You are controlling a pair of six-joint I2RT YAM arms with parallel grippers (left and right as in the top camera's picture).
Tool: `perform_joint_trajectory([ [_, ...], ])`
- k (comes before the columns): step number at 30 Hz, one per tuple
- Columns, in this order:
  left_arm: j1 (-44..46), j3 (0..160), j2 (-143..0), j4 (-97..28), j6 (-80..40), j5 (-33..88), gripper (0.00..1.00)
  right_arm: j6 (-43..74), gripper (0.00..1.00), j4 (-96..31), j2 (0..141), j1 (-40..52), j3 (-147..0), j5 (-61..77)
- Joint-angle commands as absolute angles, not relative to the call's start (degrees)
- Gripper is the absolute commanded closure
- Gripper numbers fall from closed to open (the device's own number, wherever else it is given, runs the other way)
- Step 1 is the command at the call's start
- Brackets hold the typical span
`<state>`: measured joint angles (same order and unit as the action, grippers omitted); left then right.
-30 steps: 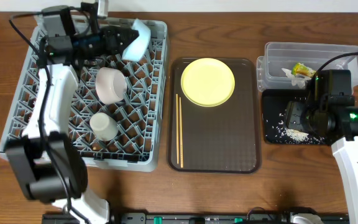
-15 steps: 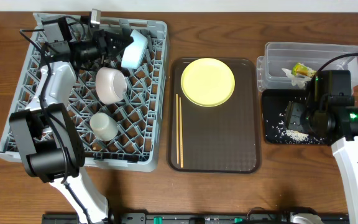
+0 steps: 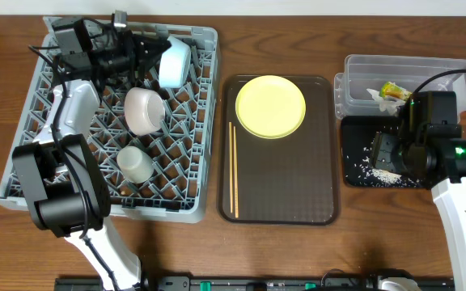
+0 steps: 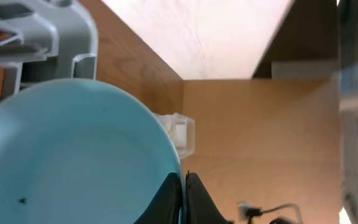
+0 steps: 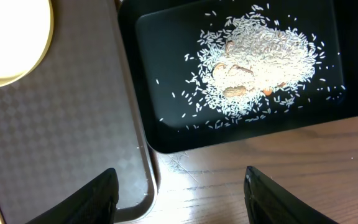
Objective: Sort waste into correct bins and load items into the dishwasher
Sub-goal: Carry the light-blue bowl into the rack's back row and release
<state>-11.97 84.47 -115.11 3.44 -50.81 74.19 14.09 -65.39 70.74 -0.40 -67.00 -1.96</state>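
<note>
Left gripper (image 3: 154,55), jaws clenched on the rim of the light blue bowl (image 3: 175,61) at the far right corner of the dish rack (image 3: 209,162): seat your bowl on edge between pegs before releasing. Right gripper (image 5: 182,186), jaws parted, empty, above the black tray (image 5: 143,127).

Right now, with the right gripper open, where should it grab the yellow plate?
Probably the rim of the yellow plate at its right edge, from above, one finger inside. It lies flat on the brown tray, so only the rim offers a pinch, and that edge faces the right gripper.
</note>
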Motion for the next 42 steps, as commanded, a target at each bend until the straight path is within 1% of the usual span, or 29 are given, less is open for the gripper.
perform_joint_trajectory([
  [1, -12.1, 84.7, -115.7, 4.0, -57.2, 72.6, 0.94, 15.0, 0.37, -65.6, 70.4, -1.5, -67.4, -2.5],
  [8, -11.8, 84.7, -115.8, 4.0, -61.7, 71.7, 0.94, 15.0, 0.37, -65.6, 70.4, -1.5, -67.4, -2.5],
  [24, -10.6, 84.6, -116.3, 4.0, -64.1, 68.7, 0.94, 15.0, 0.37, -65.7, 70.4, -1.5, -67.4, -2.5],
  [34, -13.1, 84.6, -119.9, 3.1, -52.5, 67.4, 0.94, 15.0, 0.37, -66.3, 70.4, -1.5, -67.4, -2.5],
  [35, -13.5, 84.6, -119.9, 3.1, -51.5, 67.1, 0.93, 15.0, 0.37, -66.3, 70.4, -1.5, -67.4, -2.5],
  [38, -15.0, 84.6, -119.8, 3.1, -49.9, 67.0, 0.87, 15.0, 0.37, -66.3, 70.4, -1.5, -67.4, -2.5],
  [39, -15.4, 84.6, -119.8, 3.1, -49.1, 67.0, 0.83, 15.0, 0.37, -66.3, 70.4, -1.5, -67.4, -2.5],
  [41, -16.4, 84.6, -119.8, 3.2, -47.2, 67.0, 0.71, 15.0, 0.37, -66.2, 70.4, -1.5, -67.4, -2.5],
  [42, -16.8, 84.6, -119.8, 3.2, -46.6, 67.0, 0.7, 15.0, 0.37, -66.2, 70.4, -1.5, -67.4, -2.5],
])
